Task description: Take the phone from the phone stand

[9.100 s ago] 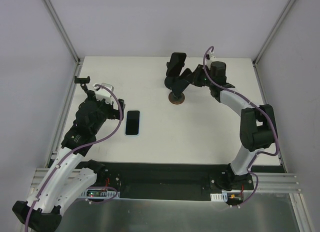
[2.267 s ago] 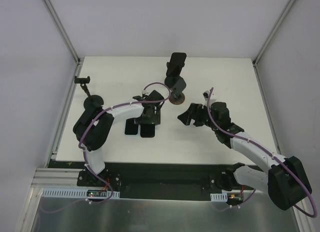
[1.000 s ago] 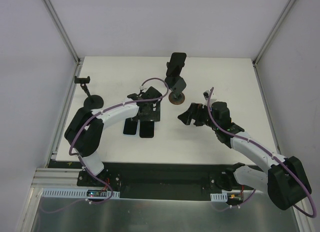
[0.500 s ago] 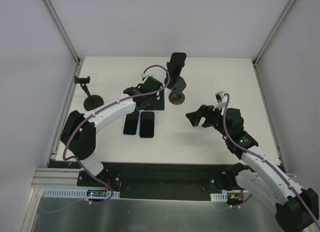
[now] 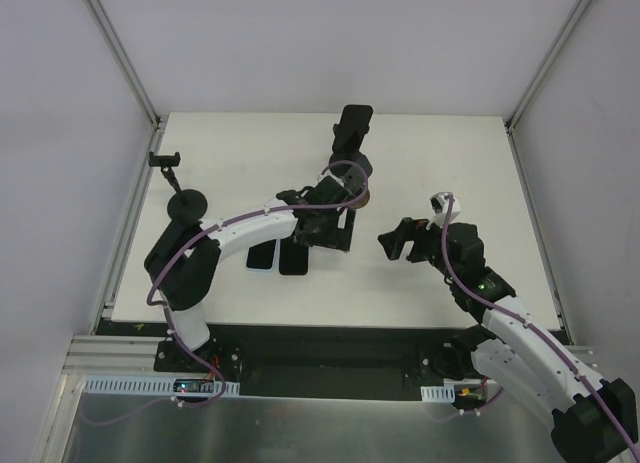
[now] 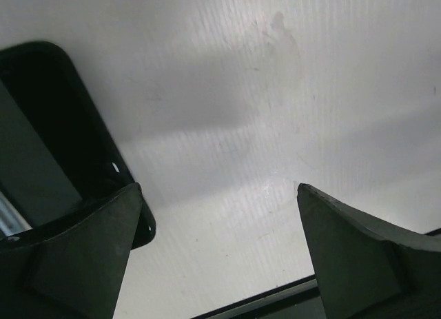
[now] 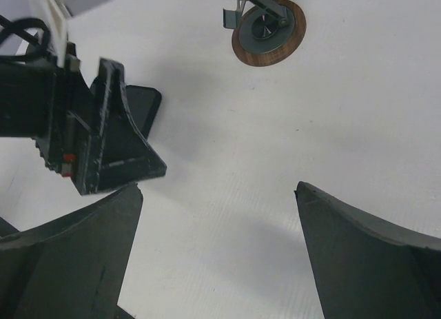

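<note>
Nearest to me, short of the phone stand (image 5: 352,168) and to its left, two phones lie flat on the bench (image 5: 450,163), side by side: the outer phone (image 5: 262,255) and the inner phone (image 5: 292,260), which is closer to the stand. About level with them, on the stand's right, my right jaws (image 5: 392,243) hang spread wide with nothing between them. A little further in, just short of the stand's wooden foot, my left jaws (image 5: 336,235) hover wide open and empty, beside the inner phone rather than on it (my left wrist camera shows a dark phone corner at the edge and only bench between the fingers). I judge the lifting-out done, with one doubt: the stand's cradle carries a dark slab (image 5: 354,123), and I cannot tell whether that is a phone or the bare holder. Well to the stand's left, a small stand (image 5: 165,163) has a clamp that looks empty.
</note>
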Controlling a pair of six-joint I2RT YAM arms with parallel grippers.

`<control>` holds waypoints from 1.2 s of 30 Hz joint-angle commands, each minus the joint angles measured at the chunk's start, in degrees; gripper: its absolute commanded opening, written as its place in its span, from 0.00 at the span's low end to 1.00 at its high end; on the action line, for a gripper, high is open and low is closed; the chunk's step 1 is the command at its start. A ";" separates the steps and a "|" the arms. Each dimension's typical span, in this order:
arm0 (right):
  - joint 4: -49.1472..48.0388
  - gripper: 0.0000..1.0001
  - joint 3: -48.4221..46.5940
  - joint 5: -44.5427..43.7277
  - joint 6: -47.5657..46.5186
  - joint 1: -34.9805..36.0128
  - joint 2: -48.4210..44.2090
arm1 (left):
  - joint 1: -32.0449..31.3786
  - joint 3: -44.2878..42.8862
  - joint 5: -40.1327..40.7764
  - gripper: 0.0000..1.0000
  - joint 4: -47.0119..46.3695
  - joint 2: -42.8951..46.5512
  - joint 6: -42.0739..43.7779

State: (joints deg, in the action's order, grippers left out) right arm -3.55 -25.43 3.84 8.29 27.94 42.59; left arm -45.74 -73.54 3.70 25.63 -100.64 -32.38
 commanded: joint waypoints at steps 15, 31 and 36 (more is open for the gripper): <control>-1.72 0.96 0.29 -2.17 -1.35 -0.35 0.57 | -0.49 1.91 -5.65 0.93 1.88 -6.41 -0.75; -1.90 0.96 0.29 -2.17 -1.35 -0.43 0.39 | -0.32 0.15 -0.01 0.94 4.26 -4.13 -0.75; -1.72 0.96 0.56 -2.69 -1.53 -0.52 -0.92 | 0.29 -2.31 1.92 0.94 1.81 -0.54 -0.66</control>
State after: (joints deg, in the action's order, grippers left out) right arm -3.62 -25.36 2.31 7.81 27.88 43.38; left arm -46.39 -72.71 2.33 28.32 -106.76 -32.67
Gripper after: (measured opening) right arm 0.962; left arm 0.936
